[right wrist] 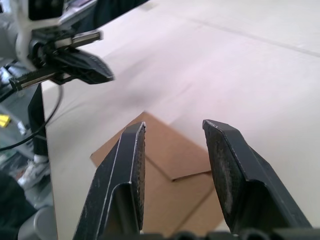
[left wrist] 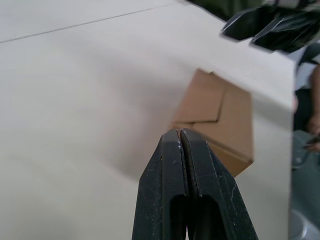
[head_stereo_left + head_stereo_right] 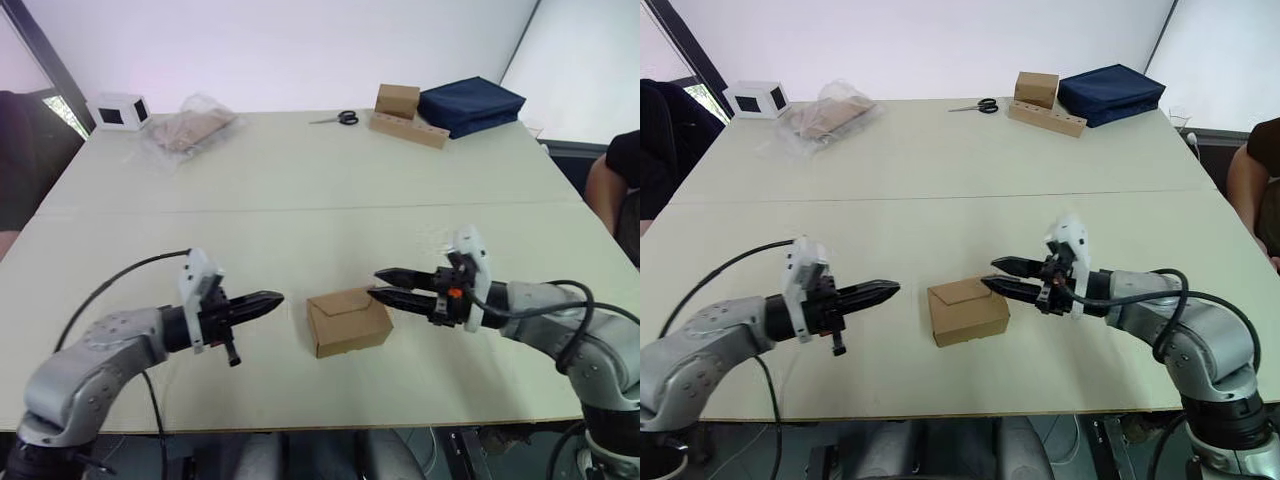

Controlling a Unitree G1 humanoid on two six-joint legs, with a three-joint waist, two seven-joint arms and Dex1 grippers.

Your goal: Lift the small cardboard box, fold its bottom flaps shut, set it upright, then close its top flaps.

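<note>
Both grippers, left [image 3: 272, 298] and right [image 3: 381, 283], flank the small cardboard box [image 3: 348, 320].

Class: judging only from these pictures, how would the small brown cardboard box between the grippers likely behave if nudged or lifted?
The small brown corrugated cardboard box lies flat on the table, so it would probably slide rather than roll or tip. Being small, thin-walled cardboard, it is likely light. Its folded flaps may flex or spring open under a pinch.

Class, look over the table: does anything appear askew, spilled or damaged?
Nothing stands out. The small cardboard box lies intact on the table, flaps folded, between the shut left gripper and the open right gripper. At the far edge, scissors and a plastic bag lie undisturbed.
</note>
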